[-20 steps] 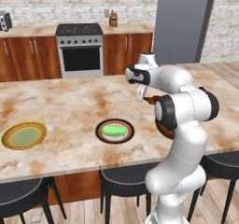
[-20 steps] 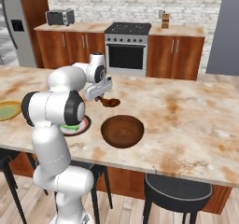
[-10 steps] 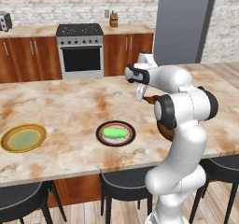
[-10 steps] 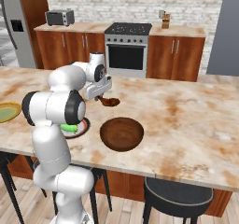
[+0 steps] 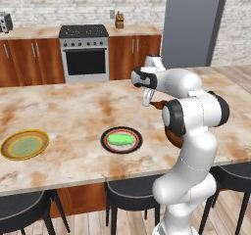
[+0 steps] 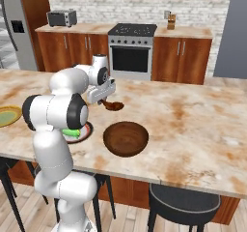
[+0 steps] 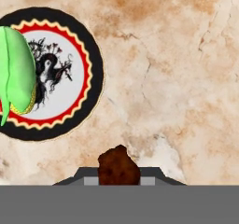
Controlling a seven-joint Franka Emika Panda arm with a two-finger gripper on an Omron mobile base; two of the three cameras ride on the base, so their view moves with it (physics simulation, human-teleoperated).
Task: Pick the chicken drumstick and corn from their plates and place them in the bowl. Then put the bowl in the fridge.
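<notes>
The reddish-brown chicken drumstick (image 6: 114,106) hangs above the counter with my gripper (image 6: 103,100) shut on it, between the black-rimmed plate and the bowl. In the hand view the drumstick (image 7: 118,166) pokes up between the finger tips. The dark brown bowl (image 6: 126,138) stands empty, in front of and to the right of the gripper; the arm partly hides the bowl (image 5: 171,136) in the left base view. The green corn (image 5: 120,139) lies on the black-rimmed plate (image 5: 107,136). The corn (image 7: 17,73) also shows on that plate (image 7: 95,64). An empty yellow-rimmed plate (image 5: 24,144) sits far left.
The grey fridge (image 5: 192,28) stands behind the island. An oven (image 5: 84,55) and wooden cabinets line the back wall, with a toaster (image 6: 61,17) on the counter. Black stools (image 6: 183,206) stand along the island's near edge.
</notes>
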